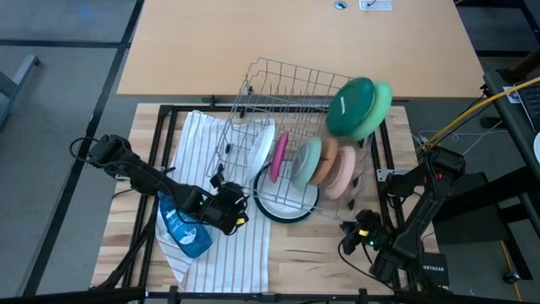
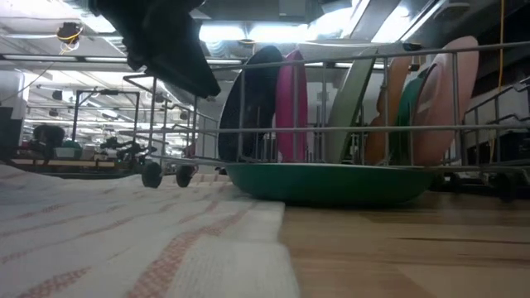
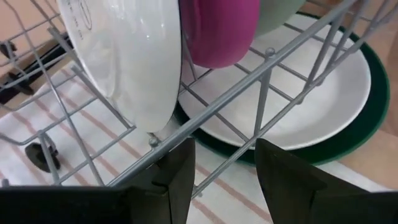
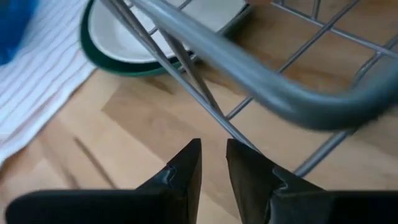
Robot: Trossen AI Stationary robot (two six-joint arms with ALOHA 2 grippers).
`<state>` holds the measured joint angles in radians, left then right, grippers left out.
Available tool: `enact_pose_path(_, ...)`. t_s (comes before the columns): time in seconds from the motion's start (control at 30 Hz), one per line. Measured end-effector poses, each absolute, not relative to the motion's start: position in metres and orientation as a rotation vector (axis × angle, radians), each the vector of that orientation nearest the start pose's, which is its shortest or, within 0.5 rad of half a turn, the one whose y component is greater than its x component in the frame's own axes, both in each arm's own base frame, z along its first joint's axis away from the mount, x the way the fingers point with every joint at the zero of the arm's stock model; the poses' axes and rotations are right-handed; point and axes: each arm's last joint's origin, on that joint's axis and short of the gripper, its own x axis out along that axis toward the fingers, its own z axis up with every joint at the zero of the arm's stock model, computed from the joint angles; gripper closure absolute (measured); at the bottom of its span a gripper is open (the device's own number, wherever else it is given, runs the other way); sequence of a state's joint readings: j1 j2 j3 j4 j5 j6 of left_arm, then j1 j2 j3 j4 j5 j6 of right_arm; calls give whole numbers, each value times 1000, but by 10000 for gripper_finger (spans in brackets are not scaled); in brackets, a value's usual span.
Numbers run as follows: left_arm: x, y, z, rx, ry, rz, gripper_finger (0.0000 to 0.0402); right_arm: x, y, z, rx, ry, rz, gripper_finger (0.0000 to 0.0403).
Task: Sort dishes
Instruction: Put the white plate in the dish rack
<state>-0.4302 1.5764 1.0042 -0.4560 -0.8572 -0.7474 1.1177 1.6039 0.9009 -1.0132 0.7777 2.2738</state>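
- The wire rack (image 1: 291, 127) is a grey basket of thin metal rods, sitting tilted partly on the wooden surface (image 1: 321, 262) and partly on a striped cloth (image 1: 228, 253).
- Standing on edge in the rack, side by side: a glossy white plate (image 1: 260, 149), a magenta plate (image 1: 279, 156), a sage dish (image 1: 307, 162), a tan one (image 1: 325, 162) and a peach one (image 1: 342, 171).
- At the rack's far corner, a dark green bowl (image 1: 350, 107) leans against a light green one (image 1: 380, 101).
- Under the rack's near edge lies a flat dark green plate (image 1: 274, 211) with a white plate (image 3: 311, 106) nested in it; rack wires cross over both.
- The left gripper (image 1: 229, 211) sits at the rack's near-left corner, over the cloth; its fingers (image 3: 180, 174) stand partly open, with a rack wire running just ahead of the gap and nothing held.
- The right gripper (image 1: 354, 241) hovers off the rack's near-right corner above bare wood; its fingers (image 4: 186, 168) are narrow, with a thin rack rod crossing just at their tips; whether they pinch it I cannot tell.
- A blue bottle (image 1: 186, 228) lies on the cloth, partly hidden by the left arm.
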Motion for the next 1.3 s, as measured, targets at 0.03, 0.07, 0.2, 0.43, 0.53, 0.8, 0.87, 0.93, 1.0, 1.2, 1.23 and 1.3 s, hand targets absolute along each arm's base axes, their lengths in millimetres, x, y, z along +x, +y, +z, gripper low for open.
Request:
enact_pose_path(0.03, 288, -106, 211, -74, 618, 647, 245, 124, 207, 167, 686, 615, -763, 318)
enact_pose_path(0.07, 289, -105, 212, -76, 618, 639, 245, 124, 206, 167, 680, 625, -773, 318)
enact_pose_path(0.2, 291, -107, 213, -68, 629, 597, 245, 124, 206, 167, 683, 640, -777, 318)
enact_pose_path(0.43, 286, -120, 212, -65, 645, 536, 244, 124, 208, 166, 703, 668, -781, 318)
enact_pose_path(0.53, 283, -127, 212, -59, 646, 509, 244, 124, 209, 166, 712, 670, -777, 318)
enact_pose_path(0.8, 276, -153, 216, -73, 598, 404, 244, 126, 216, 164, 683, 752, -706, 318)
enact_pose_path(0.87, 279, -160, 216, -68, 568, 365, 244, 127, 218, 164, 665, 770, -675, 318)
enact_pose_path(0.93, 283, -166, 214, -51, 545, 333, 244, 128, 220, 164, 650, 787, -645, 318)
enact_pose_path(1.0, 289, -169, 210, -29, 528, 313, 244, 129, 221, 164, 635, 795, -621, 318)
enact_pose_path(1.2, 313, -167, 187, 6, 493, 316, 244, 130, 224, 164, 614, 807, -576, 318)
enact_pose_path(1.23, 317, -166, 183, 9, 486, 321, 244, 131, 225, 164, 617, 807, -572, 318)
enact_pose_path(1.3, 325, -162, 177, 0, 473, 334, 244, 131, 225, 164, 617, 807, -570, 318)
